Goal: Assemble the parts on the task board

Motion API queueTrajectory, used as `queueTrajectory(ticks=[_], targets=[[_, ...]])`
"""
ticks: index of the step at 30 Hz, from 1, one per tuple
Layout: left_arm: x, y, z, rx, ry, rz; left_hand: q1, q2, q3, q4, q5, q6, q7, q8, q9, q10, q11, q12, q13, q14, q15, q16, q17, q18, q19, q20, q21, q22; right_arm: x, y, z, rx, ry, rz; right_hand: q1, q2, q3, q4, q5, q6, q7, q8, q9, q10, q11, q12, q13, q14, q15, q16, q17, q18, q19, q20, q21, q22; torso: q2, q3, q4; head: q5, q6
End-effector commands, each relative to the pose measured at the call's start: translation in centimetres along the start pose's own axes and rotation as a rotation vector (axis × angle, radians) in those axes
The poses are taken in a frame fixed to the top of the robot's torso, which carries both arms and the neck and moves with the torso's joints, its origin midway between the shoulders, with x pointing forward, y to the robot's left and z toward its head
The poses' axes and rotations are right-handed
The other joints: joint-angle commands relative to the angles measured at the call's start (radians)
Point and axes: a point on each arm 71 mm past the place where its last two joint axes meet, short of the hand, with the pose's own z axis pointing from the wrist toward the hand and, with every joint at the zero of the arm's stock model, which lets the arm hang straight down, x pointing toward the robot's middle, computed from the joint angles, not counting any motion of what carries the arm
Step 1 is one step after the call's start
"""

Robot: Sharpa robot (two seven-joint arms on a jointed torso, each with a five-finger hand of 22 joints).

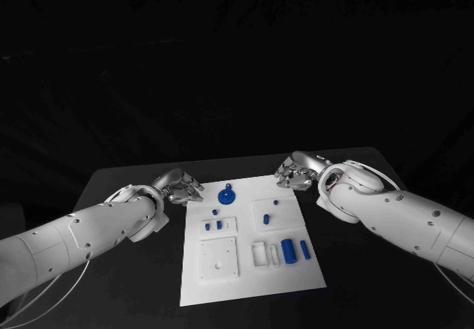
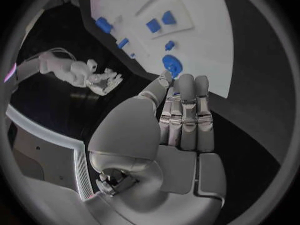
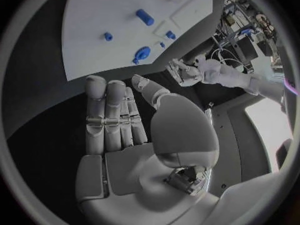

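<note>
Now both hands (image 1: 178, 186) (image 1: 296, 171) sit at the board's (image 1: 296, 274) far corners, holding nothing.
You'll find the round blue part (image 1: 226, 197) nearer your left fingers (image 2: 184, 92), which lie straight together, empty; right likewise.

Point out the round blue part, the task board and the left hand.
round blue part (image 1: 226, 197): head view, middle of its disc.
task board (image 1: 252, 286): head view, bare white area near its front edge.
left hand (image 2: 178, 130): left wrist view, middle of the hand, at the fingers' base.
</note>
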Motion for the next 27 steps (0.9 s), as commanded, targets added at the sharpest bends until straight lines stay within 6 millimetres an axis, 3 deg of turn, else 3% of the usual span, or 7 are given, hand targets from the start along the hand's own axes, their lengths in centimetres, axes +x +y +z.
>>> queueTrajectory(ticks=[1,3,6,13,15,21,27], targets=[[-1.1,-0.8,-0.4,-0.001,-0.115,-0.318,0.005,0.013,-0.007,0.000,0.013,0.000,0.010,-0.002,-0.001,-0.055,0.019,-0.005,-0.002,-0.045,0.020,-0.104,-0.044,-0.020,-0.040,0.016,-0.055,-0.038,0.6,-0.2,0.1,0.040,0.023,-0.162,-0.001,-0.012,0.010,0.002,-0.006,0.002,0.001,-0.001,0.000,-0.012,0.002,-0.004,-0.001,0.007,0.001,0.004,-0.003,0.010,0.039,0.009,-0.001,0.052,0.000,-0.0025,0.0025,-0.007,0.004],[-1.5,-1.3,-0.7,0.008,-0.118,-0.420,0.004,0.020,-0.001,0.001,0.023,-0.004,0.013,-0.004,-0.002,-0.103,0.038,-0.008,-0.004,-0.097,0.047,-0.242,-0.104,-0.026,-0.092,0.040,-0.119,-0.084,1.2,-0.2,0.1,0.045,0.031,-0.190,0.000,-0.024,0.017,0.007,-0.015,-0.001,0.002,-0.001,-0.001,-0.019,0.005,-0.004,-0.001,0.008,0.002,0.005,-0.008,0.010,0.039,0.010,-0.003,0.051,0.000,-0.0023,0.0011,-0.004,0.005],[-2.0,-2.5,-1.2,0.052,-0.103,-0.550,-0.001,0.030,0.000,0.002,0.029,-0.005,0.016,-0.001,-0.001,-0.136,0.054,-0.009,-0.004,-0.015,0.072,-0.531,-0.206,-0.017,-0.088,0.073,-0.223,-0.202,2.1,0.0,0.1,0.048,0.049,-0.239,0.004,-0.036,0.019,0.010,-0.023,-0.009,0.003,-0.001,-0.001,-0.036,0.010,-0.005,-0.001,0.009,0.006,0.005,-0.014,0.011,0.039,0.013,-0.011,0.048,0.000,-0.0021,-0.0004,0.004,0.004],[-2.6,-4.4,-1.6,0.117,-0.083,-0.677,0.005,0.055,0.019,-0.009,0.031,-0.006,0.016,0.000,-0.002,-0.144,0.057,-0.009,-0.005,0.007,0.102,-0.784,-0.222,-0.014,-0.142,0.101,-0.223,-0.326,3.5,0.3,0.3,0.050,0.084,-0.285,0.013,-0.054,0.021,0.008,-0.039,-0.020,0.005,-0.001,-0.001,-0.048,0.013,-0.005,-0.001,0.014,0.011,0.008,-0.026,0.016,0.042,0.019,-0.016,0.046,0.000,-0.0053,0.0021,0.007,0.007],[-2.8,-4.8,-1.5,0.129,-0.080,-0.695,0.016,0.073,0.038,-0.017,0.016,-0.008,0.019,-0.001,-0.002,-0.147,0.059,-0.009,-0.005,-0.005,0.112,-0.828,-0.224,-0.016,-0.164,0.107,-0.225,-0.338,3.9,0.4,0.5,0.049,0.089,-0.292,0.013,-0.056,0.019,0.008,-0.039,-0.023,0.006,-0.001,-0.001,-0.051,0.014,-0.005,-0.001,0.014,0.013,0.009,-0.028,0.017,0.043,0.020,-0.018,0.045,0.001,-0.0051,0.0019,0.007,0.008],[-3.0,-5.4,-1.4,0.146,-0.076,-0.718,-0.010,0.055,0.031,-0.019,0.015,-0.011,0.013,0.004,-0.002,-0.149,0.059,-0.008,-0.005,-0.063,0.134,-0.833,-0.228,-0.007,-0.189,0.136,-0.226,-0.433,4.7,0.9,0.8,0.044,0.091,-0.301,0.015,-0.057,0.017,0.008,-0.040,-0.026,0.007,-0.001,-0.001,-0.051,0.015,-0.005,-0.001,0.016,0.014,0.012,-0.034,0.021,0.044,0.023,-0.023,0.043,0.001,-0.0030,0.0016,0.008,0.008],[-3.0,-5.6,-1.4,0.152,-0.069,-0.730,-0.013,0.057,0.023,-0.024,0.019,-0.013,0.014,0.007,-0.002,-0.149,0.060,-0.008,-0.005,-0.079,0.140,-0.833,-0.229,-0.005,-0.175,0.143,-0.223,-0.558,5.5,1.1,1.2,0.045,0.089,-0.306,0.015,-0.058,0.030,0.008,-0.047,-0.025,0.009,-0.001,-0.001,-0.051,0.015,-0.005,-0.001,0.016,0.015,0.015,-0.041,0.022,0.045,0.023,-0.024,0.042,0.001,-0.0034,0.0043,0.007,0.005]])
